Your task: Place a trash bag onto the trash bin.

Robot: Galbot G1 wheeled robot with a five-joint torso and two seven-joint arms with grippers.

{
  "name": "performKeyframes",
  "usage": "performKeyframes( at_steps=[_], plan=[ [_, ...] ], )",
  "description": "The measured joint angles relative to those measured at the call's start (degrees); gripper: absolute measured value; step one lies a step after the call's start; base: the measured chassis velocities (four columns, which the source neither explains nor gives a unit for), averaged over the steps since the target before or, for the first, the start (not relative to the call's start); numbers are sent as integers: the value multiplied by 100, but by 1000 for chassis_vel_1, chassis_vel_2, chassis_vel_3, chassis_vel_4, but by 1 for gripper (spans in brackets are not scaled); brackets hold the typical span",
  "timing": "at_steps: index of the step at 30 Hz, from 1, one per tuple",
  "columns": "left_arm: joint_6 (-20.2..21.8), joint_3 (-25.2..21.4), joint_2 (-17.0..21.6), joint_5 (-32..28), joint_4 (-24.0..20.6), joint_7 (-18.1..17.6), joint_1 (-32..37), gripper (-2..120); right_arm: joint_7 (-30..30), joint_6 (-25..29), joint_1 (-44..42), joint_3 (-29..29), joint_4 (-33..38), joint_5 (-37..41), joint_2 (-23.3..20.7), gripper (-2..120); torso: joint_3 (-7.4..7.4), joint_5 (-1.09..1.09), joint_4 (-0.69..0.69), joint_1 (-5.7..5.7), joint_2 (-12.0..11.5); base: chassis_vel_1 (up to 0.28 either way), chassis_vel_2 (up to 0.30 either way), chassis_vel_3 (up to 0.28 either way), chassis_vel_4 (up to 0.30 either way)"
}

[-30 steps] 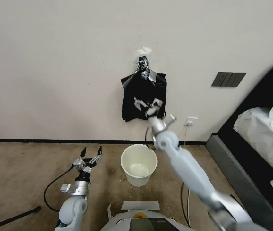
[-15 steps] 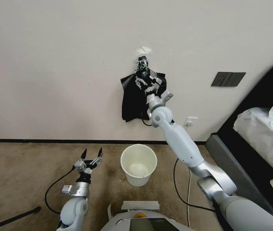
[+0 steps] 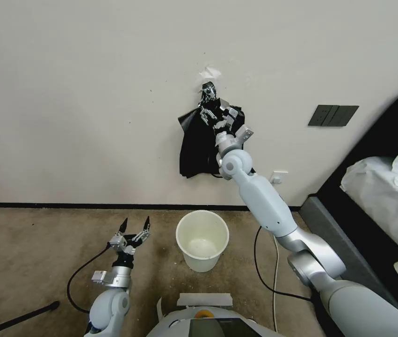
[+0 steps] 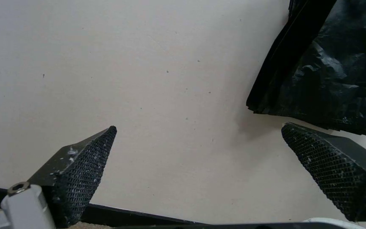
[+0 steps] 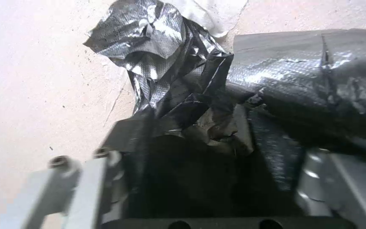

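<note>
A bundle of black bags (image 3: 199, 150) hangs on the wall under crumpled silver tape (image 3: 208, 91). My right gripper (image 3: 217, 113) is raised to the bundle's top, just below the tape, closing, with its fingers pressed into the black plastic. In the right wrist view, crinkled black plastic (image 5: 200, 127) lies between the fingers of the right gripper (image 5: 191, 140), below the silver tape (image 5: 149, 35). I cannot tell a single trash bag apart from the bundle. The off-white trash bin (image 3: 201, 262) stands empty on the carpet below. My left gripper (image 3: 134, 223) waits open, low, left of the bin.
A bed (image 3: 386, 187) with white bedding and a dark frame fills the right side. A dark switch plate (image 3: 333, 115) and a white outlet (image 3: 278, 177) sit on the wall. Cables (image 3: 264, 262) trail over the carpet. The left wrist view shows the bundle's lower edge (image 4: 331, 79).
My right arm rose from the bundle's lower part to its top under the tape, and the bundle's left side drew inward. The left arm barely moved.
</note>
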Motion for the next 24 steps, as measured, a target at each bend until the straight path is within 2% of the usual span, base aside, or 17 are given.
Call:
performKeyframes(
  at_steps=[4, 5, 6, 9, 10, 15, 24],
  plan=[
    [-21, -8, 0, 0, 11, -4, 3, 100, 32, 2, -35, 2, 49, -29, -5, 40, 0, 0, 0, 0, 0, 0, 0, 0, 0],
    [-27, -12, 1, 0, 14, -6, 4, 100, 46, 3, -61, 2, 75, -47, -10, 33, 0, 0, 0, 0, 0, 0, 0, 0, 0],
    [-27, -12, 1, 0, 14, -6, 4, 100, 46, 3, -61, 2, 75, -47, -10, 33, 0, 0, 0, 0, 0, 0, 0, 0, 0],
    [-39, -15, 0, 0, 14, -9, 8, 100, 56, 5, -120, 13, 127, -74, -39, 18, 0, 0, 0, 0, 0, 0, 0, 0, 0],
    [-39, -15, 0, 0, 14, -9, 8, 100, 56, 5, -120, 13, 127, -74, -39, 18, 0, 0, 0, 0, 0, 0, 0, 0, 0],
    [-43, -16, 0, 0, 33, -13, 1, 100, 55, 9, -196, 28, 198, -140, -41, 0, 0, 0, 0, 0, 0, 0, 0, 0, 0],
    [-45, -18, -2, -2, 43, -16, -14, 100, 74, 8, -246, 32, 239, -186, -33, 0, 0, 0, 0, 0, 0, 0, 0, 0, 0]
  ],
)
